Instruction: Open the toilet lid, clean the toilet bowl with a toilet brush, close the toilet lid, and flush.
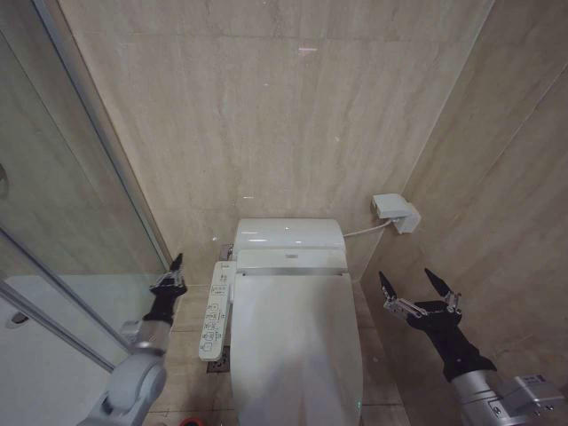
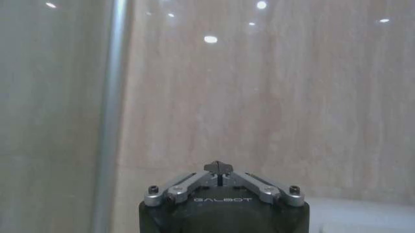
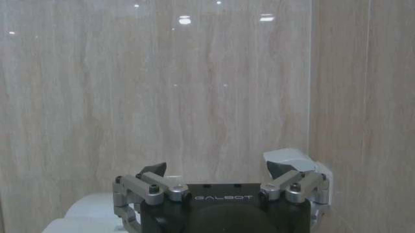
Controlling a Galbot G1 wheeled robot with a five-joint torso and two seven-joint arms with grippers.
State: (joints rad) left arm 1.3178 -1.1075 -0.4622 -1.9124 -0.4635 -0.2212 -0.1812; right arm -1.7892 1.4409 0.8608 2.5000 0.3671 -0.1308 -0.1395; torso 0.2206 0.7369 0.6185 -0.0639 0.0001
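We're looking down at the toilet lid and it's shut, lying flat over the seat, so the toilet bowl under it is covered and we can't see rim or water. From the pics alone we can't tell if this is before step 1 or after the lid got closed again; either way nothing is in hand right now. If we're at the start, all 4 steps are left: lid up, scrub, lid down, flush. If near the end, only the flush is left. We lean toward "start", but that's a guess.

Left gripper hangs to the left of the lid, near the side control panel, not touching it. Its fingers are pinched together, tips meeting, holding nothing; the left wrist view confirms that w/ the tips closed to a point against the beige wall.

Right gripper hovers to the right of the lid, well apart from it, nearer the right-hand wall. Its claw is spread wide and empty; the right wrist view shows both fingers splayed, w/ the white wall box just behind one.

Behind the lid sits the white rear unit, a cable running from it toward the wall box. A glass shower screen stands left of the toilet.

We can't make out the brush w/ any certainty; there's a small red bit at the floor edge left of the lid, too cut off to call.
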